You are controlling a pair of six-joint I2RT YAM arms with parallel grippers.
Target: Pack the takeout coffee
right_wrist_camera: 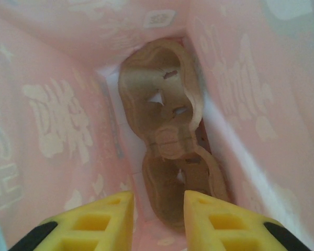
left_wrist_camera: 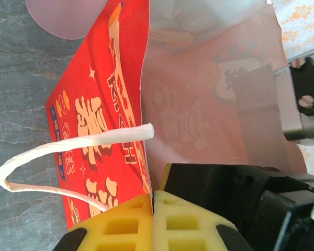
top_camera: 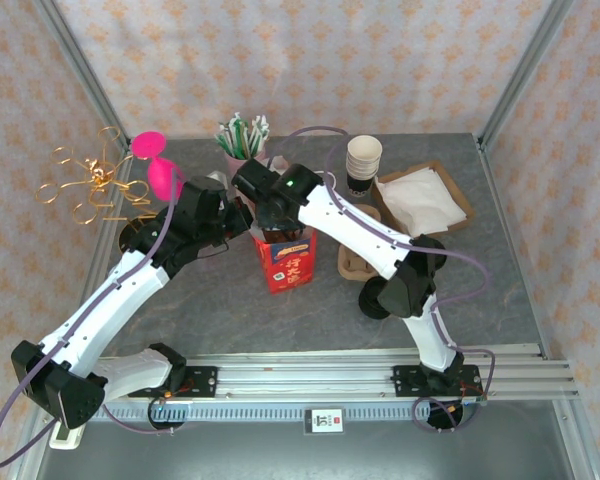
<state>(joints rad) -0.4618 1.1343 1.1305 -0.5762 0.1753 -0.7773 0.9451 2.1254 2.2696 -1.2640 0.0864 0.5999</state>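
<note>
Left gripper point(left_wrist_camera: 153, 195) pinches shut on red bag point(left_wrist_camera: 94, 130) rim.

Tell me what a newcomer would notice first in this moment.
Both arms meet at the red paper bag with gold lettering, standing in the middle of the top view. The left gripper pinches the bag's rim beside the white cord handle. The right gripper, fingers apart, points down inside at a brown moulded-pulp cup carrier deep in the bag.
</note>
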